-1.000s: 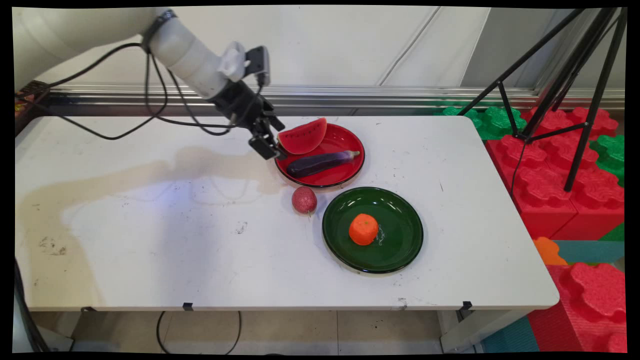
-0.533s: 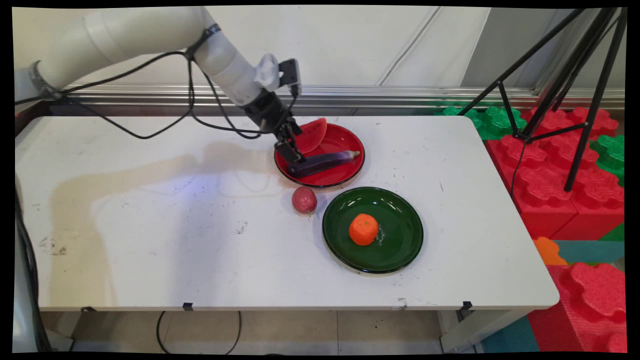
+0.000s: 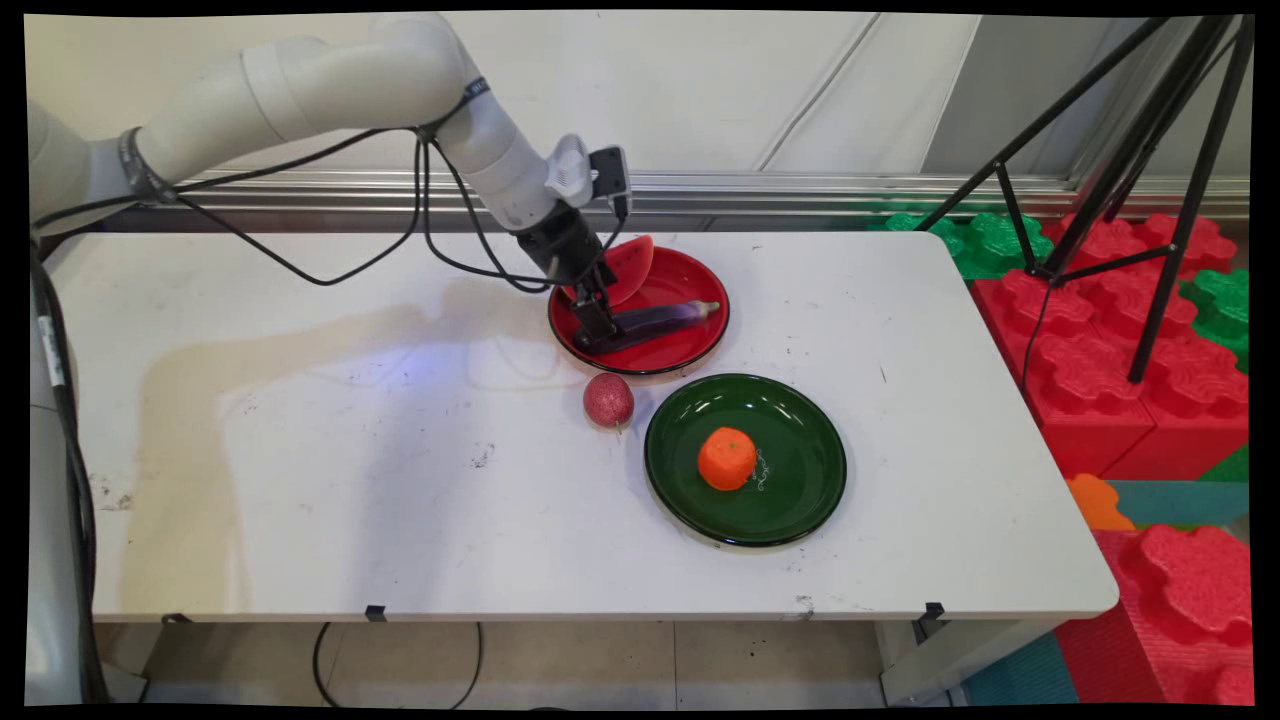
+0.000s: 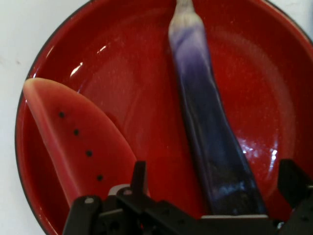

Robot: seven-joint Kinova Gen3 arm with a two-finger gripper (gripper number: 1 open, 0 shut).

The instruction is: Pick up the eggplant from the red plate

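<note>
A purple eggplant [image 3: 662, 319] lies across a red plate [image 3: 690, 278] at the table's back, beside a watermelon slice [image 3: 632, 268]. My gripper [image 3: 597, 327] is down at the eggplant's thick left end. In the hand view the gripper [image 4: 215, 182] is open, its fingers [image 4: 140, 175] standing on either side of the eggplant [image 4: 205, 112], which runs up between them. The watermelon slice [image 4: 78, 142] lies to the left on the plate [image 4: 146, 73]. The fingertips are low over the plate and not closed on anything.
A dark red round fruit [image 3: 609, 399] sits on the table just in front of the red plate. A green plate [image 3: 800, 505] holding an orange [image 3: 727, 458] is nearer and to the right. Red and green foam blocks [image 3: 1110, 330] and a tripod [image 3: 1150, 150] stand beyond the table's right edge.
The arm has swung right and down, carrying the gripper from the red plate's left rim onto the eggplant's thick end. Nothing on the table has moved.
</note>
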